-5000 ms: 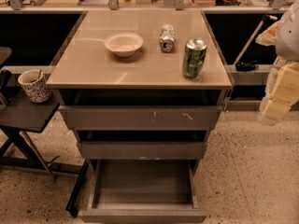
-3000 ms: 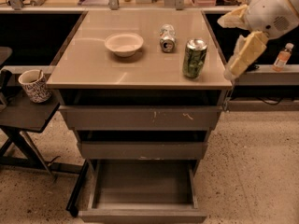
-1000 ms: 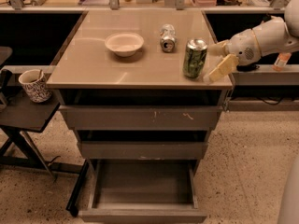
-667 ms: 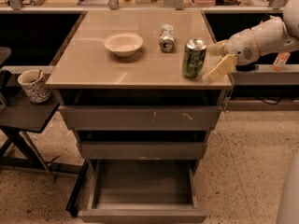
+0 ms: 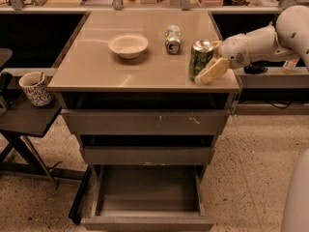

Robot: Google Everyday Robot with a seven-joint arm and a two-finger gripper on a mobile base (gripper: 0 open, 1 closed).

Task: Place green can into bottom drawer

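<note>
The green can (image 5: 199, 57), mottled green and white with a silver top, stands upright near the front right corner of the cabinet top (image 5: 96, 71). My gripper (image 5: 209, 62) reaches in from the right at the can's height. It is open, with one pale finger (image 5: 211, 71) in front of the can's lower right side and the other behind it. The can still rests on the top. The bottom drawer (image 5: 147, 208) is pulled out below, and its grey inside is bare.
A white bowl (image 5: 128, 45) sits mid-top. A silvery can (image 5: 172, 38) lies on its side behind the green can. The two upper drawers (image 5: 145, 122) stand slightly ajar. A patterned mug (image 5: 35, 88) sits on a low side table at the left.
My arm has swung in from the right and come down to the green can, with the fingers now alongside it. The can has not moved.
</note>
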